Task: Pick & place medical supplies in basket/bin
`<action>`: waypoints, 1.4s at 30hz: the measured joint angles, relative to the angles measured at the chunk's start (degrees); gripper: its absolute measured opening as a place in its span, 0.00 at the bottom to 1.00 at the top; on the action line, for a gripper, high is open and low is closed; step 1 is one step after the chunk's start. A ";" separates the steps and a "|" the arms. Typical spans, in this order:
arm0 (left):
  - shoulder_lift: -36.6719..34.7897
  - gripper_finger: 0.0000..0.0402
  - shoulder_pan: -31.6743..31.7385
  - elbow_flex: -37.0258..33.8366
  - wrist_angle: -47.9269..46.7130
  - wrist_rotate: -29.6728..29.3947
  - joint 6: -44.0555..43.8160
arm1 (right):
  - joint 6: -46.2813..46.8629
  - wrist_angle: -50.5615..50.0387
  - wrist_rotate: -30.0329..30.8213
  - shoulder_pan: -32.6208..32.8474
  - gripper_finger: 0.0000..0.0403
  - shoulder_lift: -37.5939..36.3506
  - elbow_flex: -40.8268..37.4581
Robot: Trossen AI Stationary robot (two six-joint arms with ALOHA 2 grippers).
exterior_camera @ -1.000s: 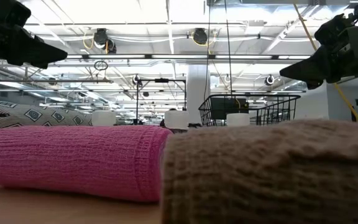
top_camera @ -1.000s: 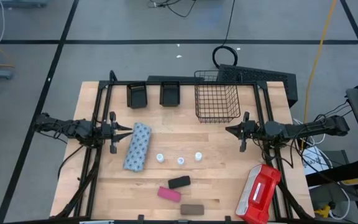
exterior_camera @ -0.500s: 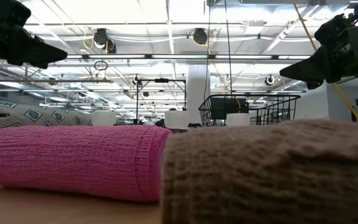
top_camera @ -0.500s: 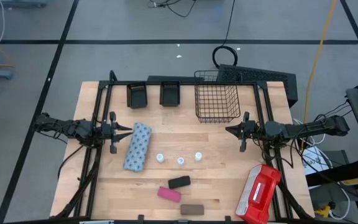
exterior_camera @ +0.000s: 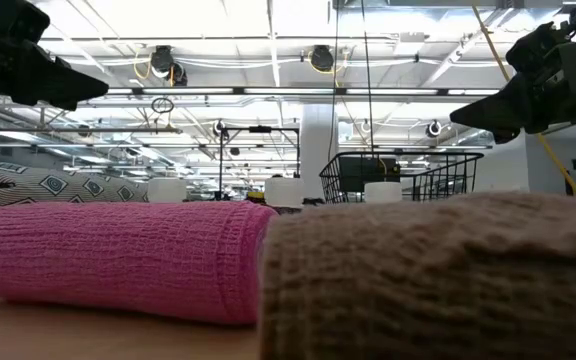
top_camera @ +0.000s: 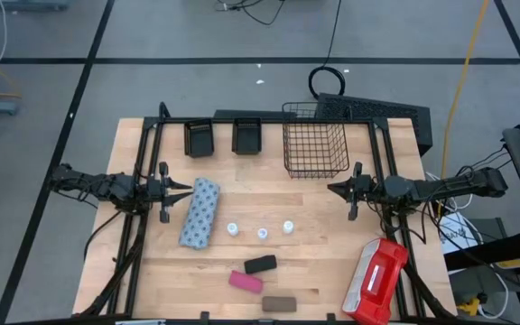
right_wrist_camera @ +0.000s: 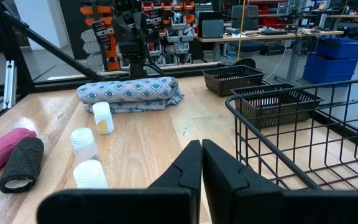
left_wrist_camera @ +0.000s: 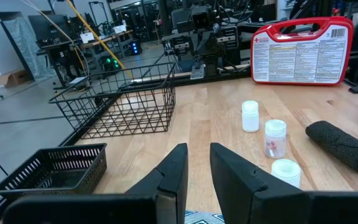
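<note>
Nothing picked yet: left claw (top_camera: 186,190) nearly shut, empty, beside dotted pack (top_camera: 199,212); right claw (top_camera: 334,190) shut, empty, near wire basket (top_camera: 315,150) (likely the drop point). Vials (top_camera: 262,233) mid-tabletop (top_camera: 332,262).

Open tabletop (top_camera: 332,226) between vials (top_camera: 262,233) and red-and-white case (top_camera: 377,280), wire basket (top_camera: 315,150) behind

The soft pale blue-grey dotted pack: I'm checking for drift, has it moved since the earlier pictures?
No. The soft pale blue-grey dotted pack lies at the same spot, left of the three small white vials.
</note>
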 joint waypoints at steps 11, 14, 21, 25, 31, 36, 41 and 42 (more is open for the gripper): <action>-0.01 0.19 -0.01 0.00 -0.01 0.00 0.00 | -0.01 0.00 0.00 0.00 0.01 -0.01 0.00; 0.00 0.19 -0.01 0.00 0.00 0.00 0.00 | -0.02 -0.02 0.00 0.01 0.01 0.00 0.00; 0.00 0.19 0.00 0.02 -0.02 0.00 0.00 | -0.01 -0.02 0.00 0.02 0.01 0.00 0.00; 0.00 0.19 0.00 0.00 0.00 0.00 0.00 | 0.00 -0.02 0.00 0.00 0.01 0.00 0.00; -0.01 0.19 0.00 0.00 2.12 -2.72 0.77 | 0.00 -0.02 0.00 0.00 0.01 0.00 0.00; 0.00 0.19 0.00 0.02 10.24 -3.38 -5.84 | 0.00 -0.02 0.00 0.00 0.01 -0.02 0.00; -0.02 0.19 0.00 0.03 20.07 -2.47 -18.33 | 0.00 -0.02 0.00 0.02 0.01 0.00 0.00; -0.02 0.19 0.00 0.04 21.14 -2.47 -20.61 | -0.02 -0.02 0.00 0.02 0.01 0.00 0.00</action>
